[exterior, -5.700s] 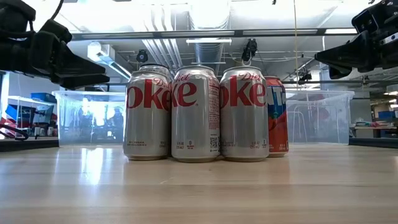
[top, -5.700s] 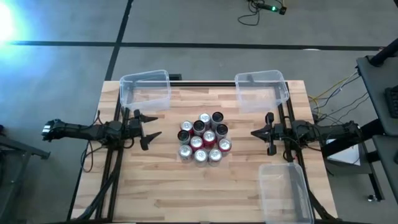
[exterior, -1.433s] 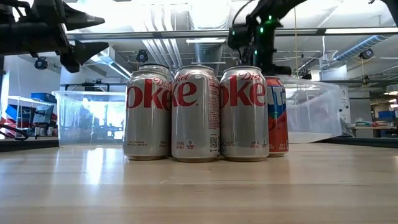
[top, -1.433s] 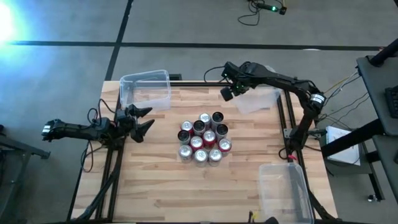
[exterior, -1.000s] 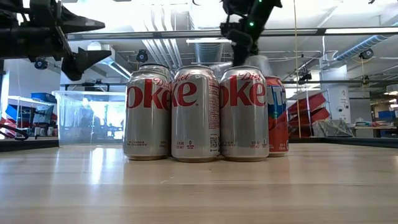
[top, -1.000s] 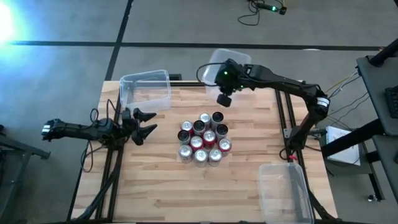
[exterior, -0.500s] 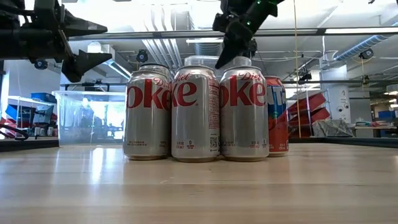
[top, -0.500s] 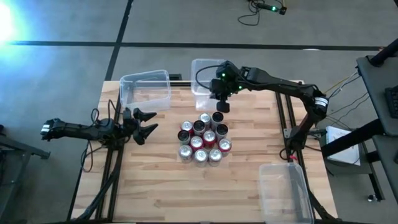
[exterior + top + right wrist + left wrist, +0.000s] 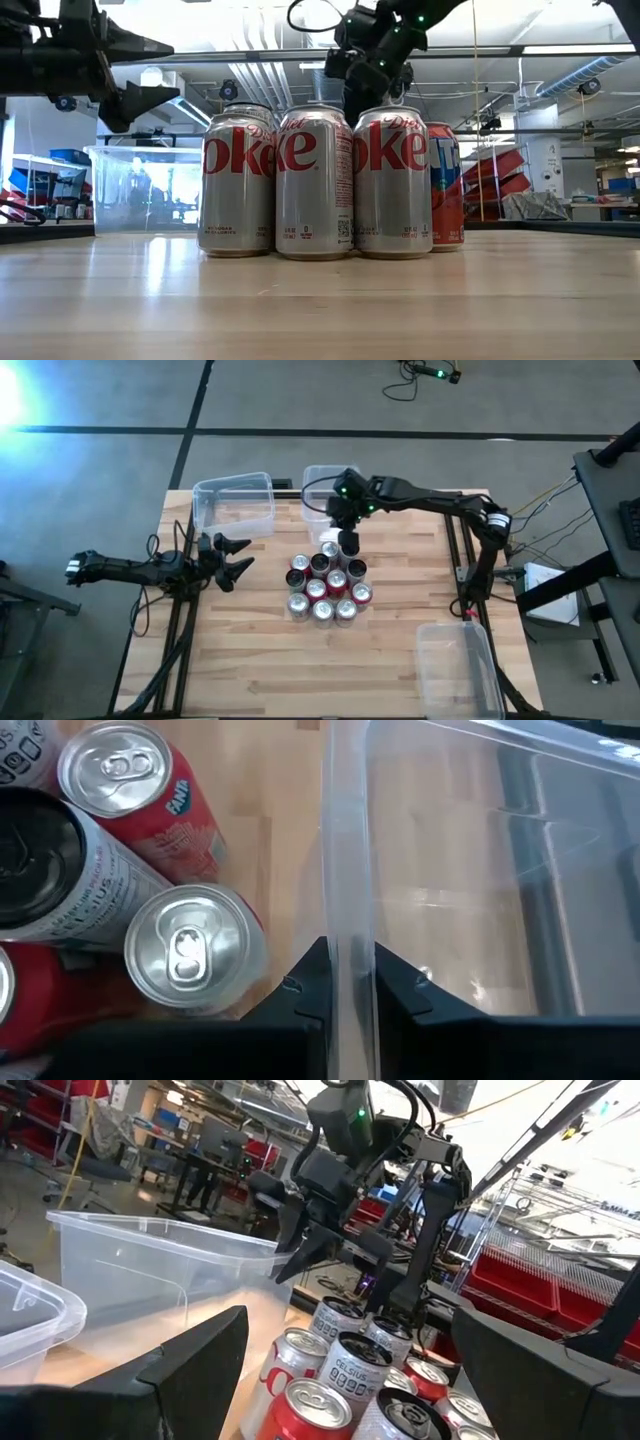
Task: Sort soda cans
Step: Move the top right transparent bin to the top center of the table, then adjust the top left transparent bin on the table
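Here, right gripper (image 9: 347, 982) pinching clear bin (image 9: 470, 870) wall — beside soda cans (image 9: 326, 582)

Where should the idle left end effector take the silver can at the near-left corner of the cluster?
Grip that silver can across its round body, coming in level from the left, probably. It stands upright with bare table on that side; other cans crowd its right and far sides. The left end effector is open.

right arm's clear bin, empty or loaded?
Empty. The right wrist view looks through the clear rectangular plastic bin to bare wood; no soda cans inside. The right gripper is clamped on its rim.
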Tool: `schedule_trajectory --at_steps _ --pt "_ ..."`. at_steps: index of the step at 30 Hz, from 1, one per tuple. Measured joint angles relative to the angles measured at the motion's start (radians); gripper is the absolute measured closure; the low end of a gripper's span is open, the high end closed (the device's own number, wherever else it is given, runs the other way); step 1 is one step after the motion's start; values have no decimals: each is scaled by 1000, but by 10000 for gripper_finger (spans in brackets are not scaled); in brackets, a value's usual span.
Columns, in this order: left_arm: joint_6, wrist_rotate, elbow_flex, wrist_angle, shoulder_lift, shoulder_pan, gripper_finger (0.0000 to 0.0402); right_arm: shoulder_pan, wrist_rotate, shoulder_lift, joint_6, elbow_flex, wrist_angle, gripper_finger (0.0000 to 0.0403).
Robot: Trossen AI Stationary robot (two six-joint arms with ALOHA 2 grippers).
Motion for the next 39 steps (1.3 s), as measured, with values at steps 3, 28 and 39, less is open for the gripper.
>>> schedule_trajectory --at_steps 3,28,39 --pt "-1 0 0 -2 3 0 66 0 -5 13 1 0 13 347" --pt "-185 -286 546 -965 194 58 66 85 21 -97 -22 24 39 172" --pt "-73 -137 968 -1442 540 221 66 259 105 -174 -21 24 46 136"
